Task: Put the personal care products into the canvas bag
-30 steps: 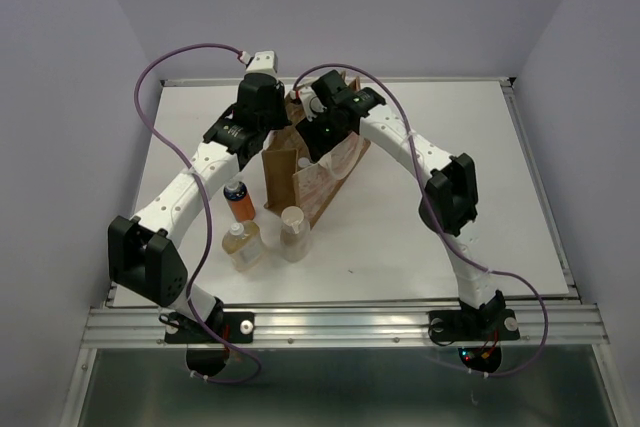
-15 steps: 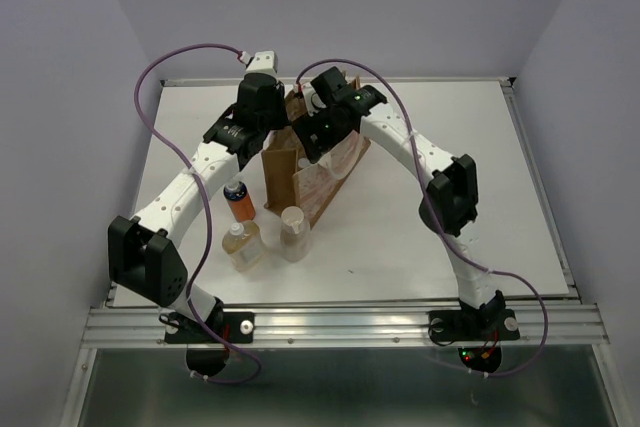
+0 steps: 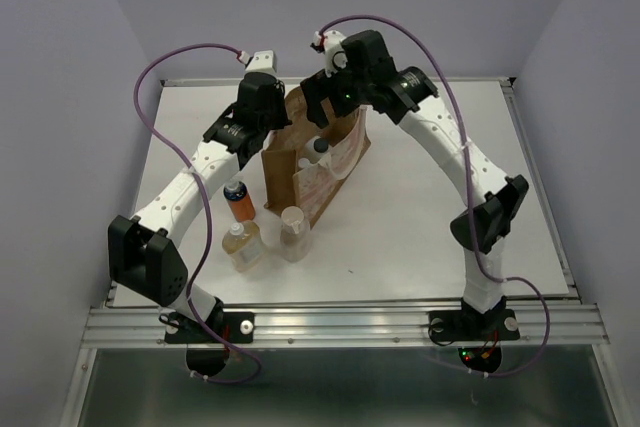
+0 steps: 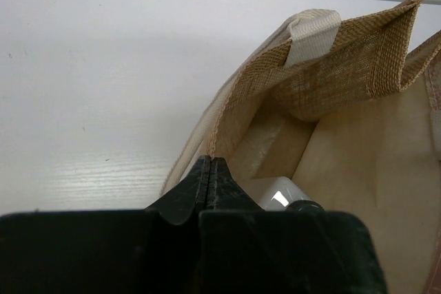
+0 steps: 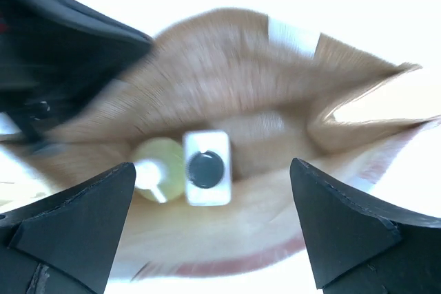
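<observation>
Your right gripper [image 5: 212, 165] hangs over the canvas bag [image 3: 288, 162], fingers spread wide and empty.
Your left gripper [image 4: 209, 164] pinches the bag's rim. Inside the bag, the white black-capped bottle [image 5: 207, 168] and the yellow-green bottle [image 5: 160, 178] sit side by side. The orange bottle [image 3: 240, 200], amber bottle [image 3: 242, 245] and beige bottle [image 3: 294, 232] stand outside, just beside it.

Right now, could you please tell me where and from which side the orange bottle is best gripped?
Probably by the body below the dark blue cap, coming straight down from above: the orange bottle stands upright, with the canvas bag close on its right and the amber bottle close on the near side.
</observation>
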